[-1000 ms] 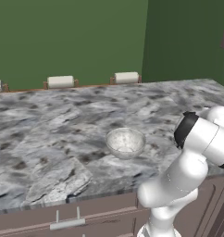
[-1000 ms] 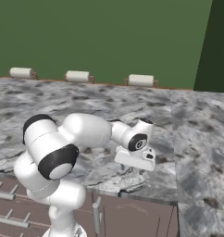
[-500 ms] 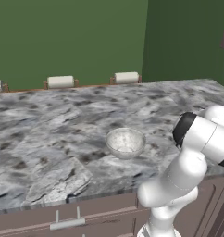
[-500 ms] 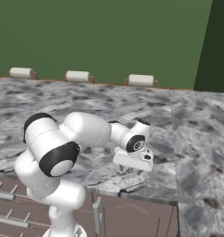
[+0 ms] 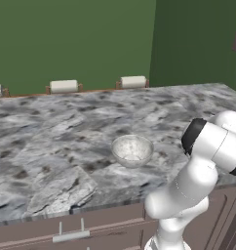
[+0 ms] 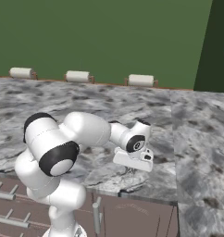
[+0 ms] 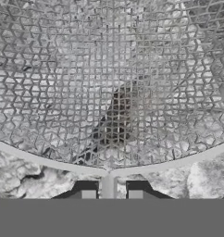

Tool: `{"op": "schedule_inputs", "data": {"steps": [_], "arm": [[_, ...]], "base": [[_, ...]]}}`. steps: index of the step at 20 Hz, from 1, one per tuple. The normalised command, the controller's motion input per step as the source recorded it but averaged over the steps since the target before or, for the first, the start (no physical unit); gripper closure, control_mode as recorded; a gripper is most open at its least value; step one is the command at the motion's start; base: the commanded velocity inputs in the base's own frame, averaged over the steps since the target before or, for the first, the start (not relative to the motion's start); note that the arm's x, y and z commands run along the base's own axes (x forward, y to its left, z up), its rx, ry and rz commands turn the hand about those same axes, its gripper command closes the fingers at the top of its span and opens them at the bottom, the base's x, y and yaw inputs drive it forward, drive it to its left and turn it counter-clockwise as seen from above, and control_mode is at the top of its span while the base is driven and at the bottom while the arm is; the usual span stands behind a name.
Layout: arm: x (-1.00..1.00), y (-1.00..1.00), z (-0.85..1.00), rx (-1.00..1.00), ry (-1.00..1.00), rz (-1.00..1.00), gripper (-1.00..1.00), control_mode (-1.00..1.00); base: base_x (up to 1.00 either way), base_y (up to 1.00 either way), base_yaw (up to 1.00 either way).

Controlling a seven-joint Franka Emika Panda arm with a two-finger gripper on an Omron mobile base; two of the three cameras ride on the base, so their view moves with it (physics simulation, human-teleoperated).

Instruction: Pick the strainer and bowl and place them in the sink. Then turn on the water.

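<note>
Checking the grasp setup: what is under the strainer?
Through the strainer mesh, only the grey marble counter shows beneath; a dark shadow patch blurs the middle. The gripper's fingers are around its handle.

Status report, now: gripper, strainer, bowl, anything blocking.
Gripper low at counter's near edge, fingers around strainer handle. Strainer on the marble counter, not lifted. Bowl sits apart, mid-counter. Nothing in the way.
</note>
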Motion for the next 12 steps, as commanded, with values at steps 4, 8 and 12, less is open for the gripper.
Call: {"op": "schedule_inputs", "data": {"steps": [4, 8, 12], "arm": [[0.0, -0.01, 0.0, 0.0, 0.0, 0.0, 1.0, -1.0], [0.0, -0.07, 0.12, 0.0, -0.01, 0.0, 1.0, -1.0], [0.0, -0.04, 0.34, 0.0, -0.05, 0.0, 1.0, -1.0]], "base": [[0.0, 0.0, 0.0], [0.0, 0.0, 0.0], [0.0, 0.0, 0.0]]}}
